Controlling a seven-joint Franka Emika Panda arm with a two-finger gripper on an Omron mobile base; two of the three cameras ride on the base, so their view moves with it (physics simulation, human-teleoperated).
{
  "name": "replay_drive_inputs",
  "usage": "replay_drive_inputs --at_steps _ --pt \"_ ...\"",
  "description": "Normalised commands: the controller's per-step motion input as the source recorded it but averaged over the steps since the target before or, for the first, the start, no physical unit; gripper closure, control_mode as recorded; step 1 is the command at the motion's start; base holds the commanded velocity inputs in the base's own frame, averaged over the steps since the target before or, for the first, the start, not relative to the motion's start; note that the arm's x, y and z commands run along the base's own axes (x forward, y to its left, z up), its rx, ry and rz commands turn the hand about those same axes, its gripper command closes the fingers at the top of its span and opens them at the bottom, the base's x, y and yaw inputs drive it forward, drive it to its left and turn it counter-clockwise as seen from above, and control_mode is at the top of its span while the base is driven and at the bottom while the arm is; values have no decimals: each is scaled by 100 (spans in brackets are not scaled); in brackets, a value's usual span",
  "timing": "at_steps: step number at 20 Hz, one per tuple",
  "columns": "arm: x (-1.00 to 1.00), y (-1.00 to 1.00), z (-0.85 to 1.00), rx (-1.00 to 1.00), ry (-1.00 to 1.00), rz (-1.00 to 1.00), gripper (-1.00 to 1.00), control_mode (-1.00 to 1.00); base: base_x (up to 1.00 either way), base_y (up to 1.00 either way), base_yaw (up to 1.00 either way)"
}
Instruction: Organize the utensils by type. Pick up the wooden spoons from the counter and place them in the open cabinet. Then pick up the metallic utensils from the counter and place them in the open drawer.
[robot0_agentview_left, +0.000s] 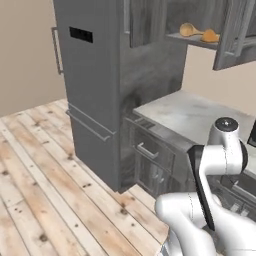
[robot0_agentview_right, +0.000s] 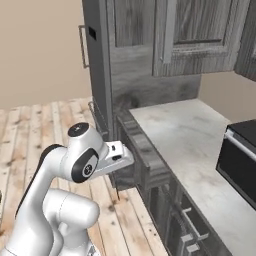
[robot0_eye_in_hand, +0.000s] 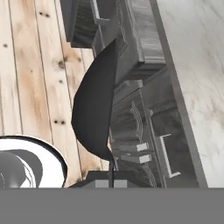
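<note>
No legible writing on cabinet (robot0_agentview_left: 150, 30)

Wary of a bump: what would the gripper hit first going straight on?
The gripper points down, close along the cupboard fronts; likely the floor first, though depth is unclear and the fronts may be grazed.

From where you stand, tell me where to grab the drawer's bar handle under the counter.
Grip the middle of the silver bar handle, coming straight in at the front of the drawer. The bar runs level and stands off the front, so one finger should fit above it and one below.
</note>
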Motion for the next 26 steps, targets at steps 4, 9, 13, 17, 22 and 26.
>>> replay_drive_inputs --at_steps 4,9,13,17,22,26 --pt "0 0 0 0 0 0 100 100 8 -51 22" --pt "0 0 0 0 0 0 100 100 17 -36 17" --pt "0 0 0 0 0 0 100 100 0 -49 14" --pt "0 0 0 0 0 0 100 100 4 -41 10" --pt "0 0 0 0 0 0 100 100 11 -28 16" --pt "0 0 0 0 0 0 100 100 4 -24 24"
